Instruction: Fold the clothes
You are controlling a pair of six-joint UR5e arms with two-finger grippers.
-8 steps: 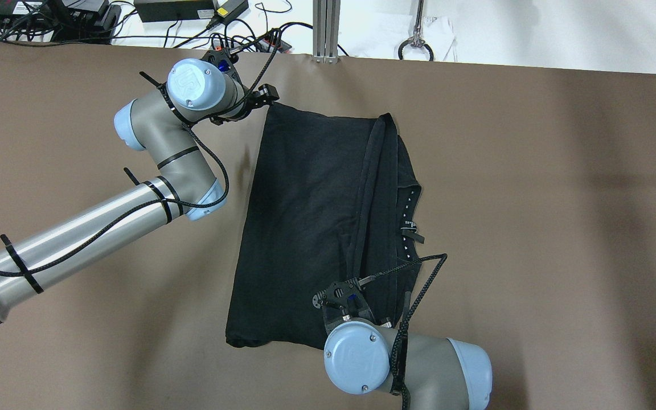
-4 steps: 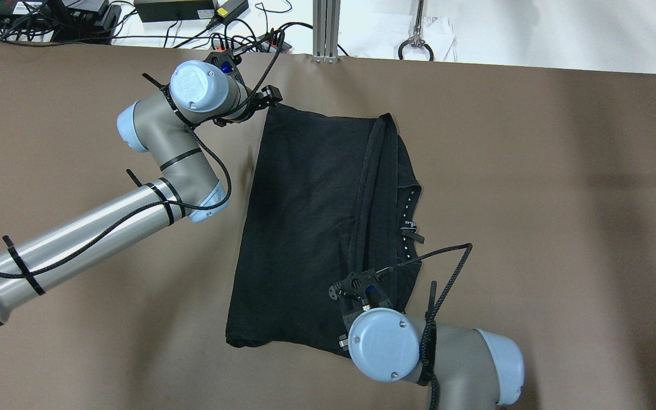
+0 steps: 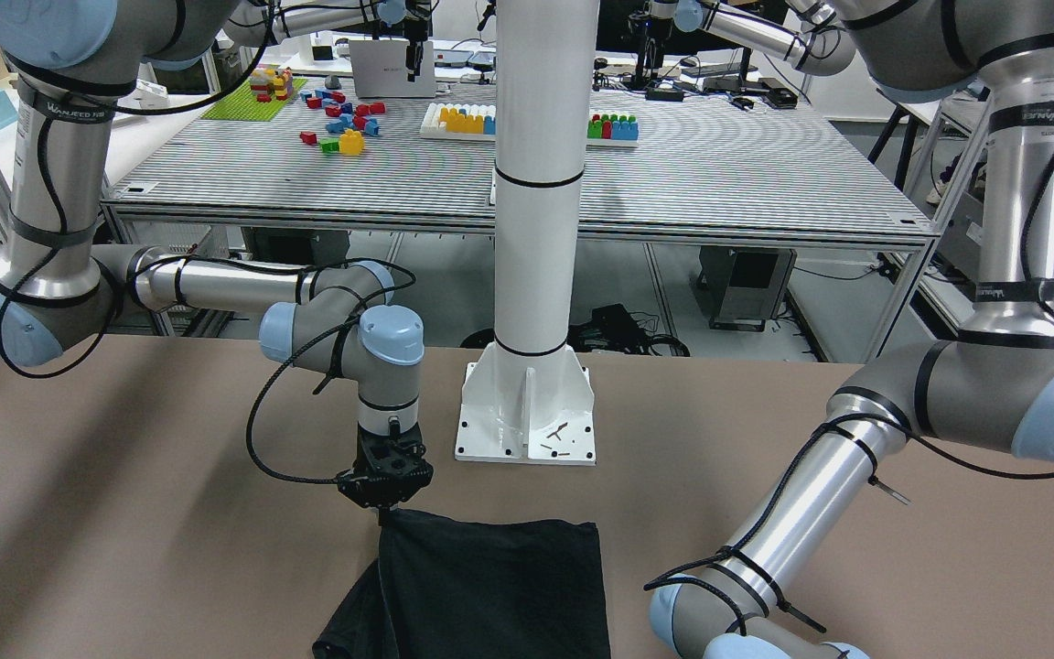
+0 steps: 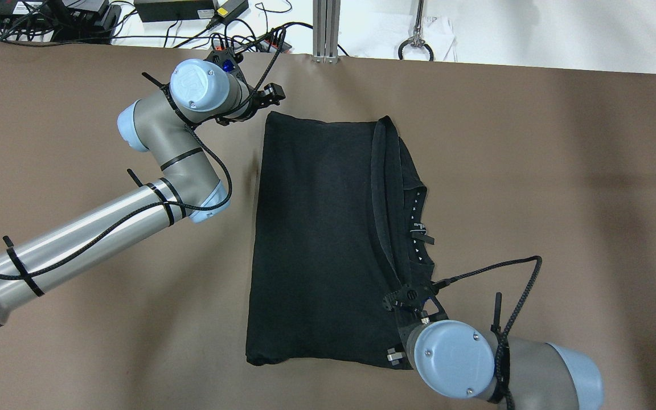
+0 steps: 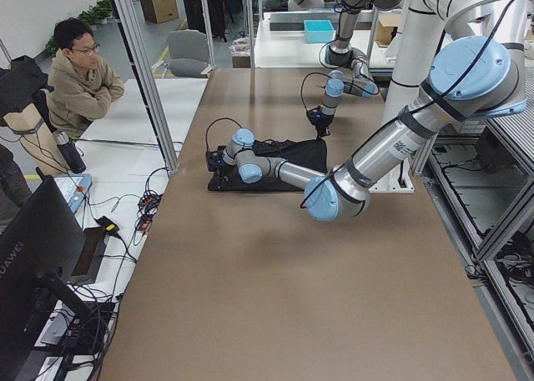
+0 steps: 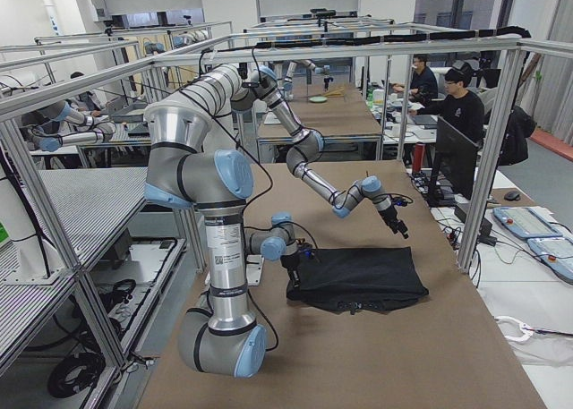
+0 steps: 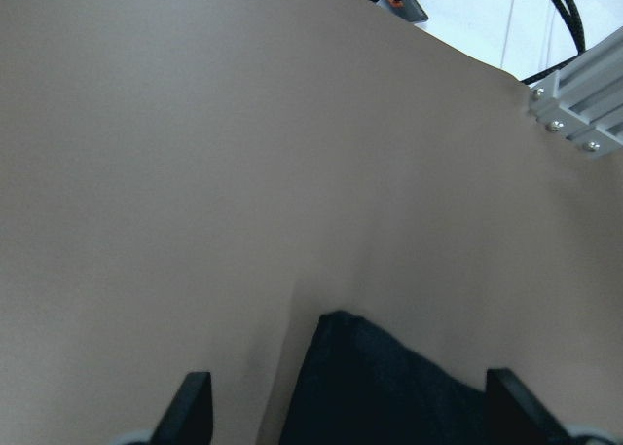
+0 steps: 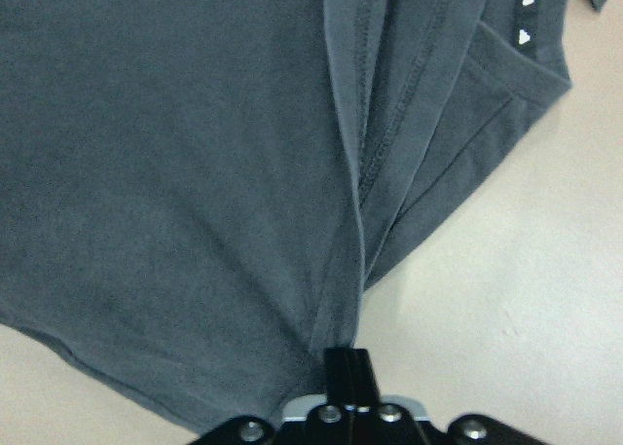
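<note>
You see the garment (image 4: 316,239) apparently folded once, mid-frame: right gripper (image 8: 348,367) pinching its edge, left gripper (image 7: 352,411) spread; further folds likely remain.

In the left-side view, "HUAWEI" is read vertically on the black monitor (image 5: 37,256) at lower left. In the front-facing view, "WANJEED" is printed on a black arm band (image 3: 65,110) at upper left and on a second band (image 3: 1030,117) at upper right. The white marks on the clothes (image 4: 316,228) cannot be read.
</note>
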